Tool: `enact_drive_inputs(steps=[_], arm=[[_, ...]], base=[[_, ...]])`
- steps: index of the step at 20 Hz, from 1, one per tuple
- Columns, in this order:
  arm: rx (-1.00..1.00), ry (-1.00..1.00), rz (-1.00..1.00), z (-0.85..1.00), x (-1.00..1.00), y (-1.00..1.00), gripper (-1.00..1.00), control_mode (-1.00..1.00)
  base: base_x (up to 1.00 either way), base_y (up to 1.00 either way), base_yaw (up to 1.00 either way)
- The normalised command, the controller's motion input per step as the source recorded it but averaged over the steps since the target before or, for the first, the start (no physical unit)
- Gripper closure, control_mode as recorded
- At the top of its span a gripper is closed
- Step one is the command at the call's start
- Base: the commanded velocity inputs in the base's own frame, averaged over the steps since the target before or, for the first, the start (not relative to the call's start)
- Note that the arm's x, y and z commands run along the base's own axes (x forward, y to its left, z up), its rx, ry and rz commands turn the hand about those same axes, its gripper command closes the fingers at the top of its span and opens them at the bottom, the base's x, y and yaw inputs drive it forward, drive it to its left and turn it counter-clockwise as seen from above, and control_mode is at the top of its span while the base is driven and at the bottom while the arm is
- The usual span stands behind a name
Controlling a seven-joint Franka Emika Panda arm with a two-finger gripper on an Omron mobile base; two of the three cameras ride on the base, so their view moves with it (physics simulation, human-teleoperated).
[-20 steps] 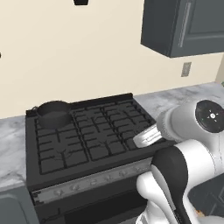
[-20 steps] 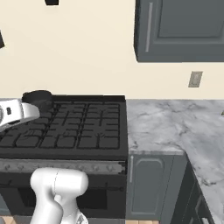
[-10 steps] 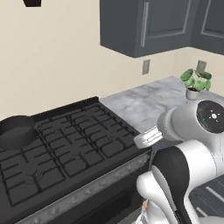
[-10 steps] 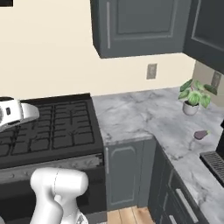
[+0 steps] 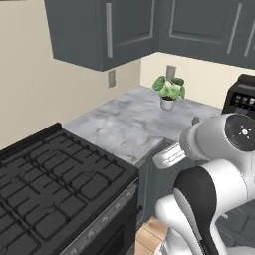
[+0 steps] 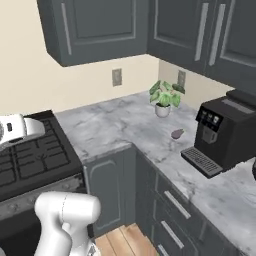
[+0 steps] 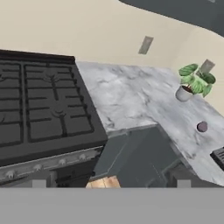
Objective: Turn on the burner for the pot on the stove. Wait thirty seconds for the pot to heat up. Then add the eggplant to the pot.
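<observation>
Stove (image 5: 55, 184) occupies the lower left of the left base view, its black grates (image 7: 39, 105) in rows and a silver knob strip (image 7: 48, 168) along its front edge in the hand view. Grey marble worktop (image 6: 115, 125) starts directly at the stove's right side, runs back to the wall, and turns the corner along the second wall. My eggplant (image 6: 177, 133), a small dark purple item, lies on that worktop past the corner, between the plant (image 6: 164, 97) and the coffee machine (image 6: 225, 135), near the machine's front and apart from both. In the hand view the eggplant (image 7: 202, 127) sits at the right, below the plant (image 7: 192, 83), well apart from the stove. The plant stands in a small white pot in the worktop corner, close to the wall. Two wall outlets (image 6: 117, 77) are mounted above the worktop, one on each wall. Dark grey upper cabinets (image 6: 100, 30) hang above, and matching base cabinets (image 6: 107, 185) with drawers sit under the worktop. Wooden floor (image 6: 125, 240) shows at the foot of the cabinets. My hand is fully open and holds nothing; its fingertips are not clear in the hand view. My arm (image 5: 219, 169) stands at the lower right of the left base view, in front of the base cabinets.
</observation>
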Motion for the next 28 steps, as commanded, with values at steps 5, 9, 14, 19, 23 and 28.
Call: enact_drive_inputs(steps=[5, 9, 14, 19, 23, 28], arm=[[0.00, 0.00, 0.00, 0.00, 0.00, 0.00, -1.00, 1.00], [0.00, 0.00, 0.00, 0.00, 0.00, 0.00, -1.00, 1.00], [0.00, 0.00, 0.00, 0.00, 0.00, 0.00, -1.00, 1.00], [0.00, 0.00, 0.00, 0.00, 0.00, 0.00, -1.00, 1.00], [0.00, 0.00, 0.00, 0.00, 0.00, 0.00, -1.00, 1.00], [0.00, 0.00, 0.00, 0.00, 0.00, 0.00, -1.00, 1.00]], base=[[0.00, -0.30, -0.52], [0.00, -0.25, -0.50], [0.00, -0.18, -0.46], [0.00, -0.03, -0.17], [0.18, 0.22, -0.05], [0.59, 0.30, -0.13]])
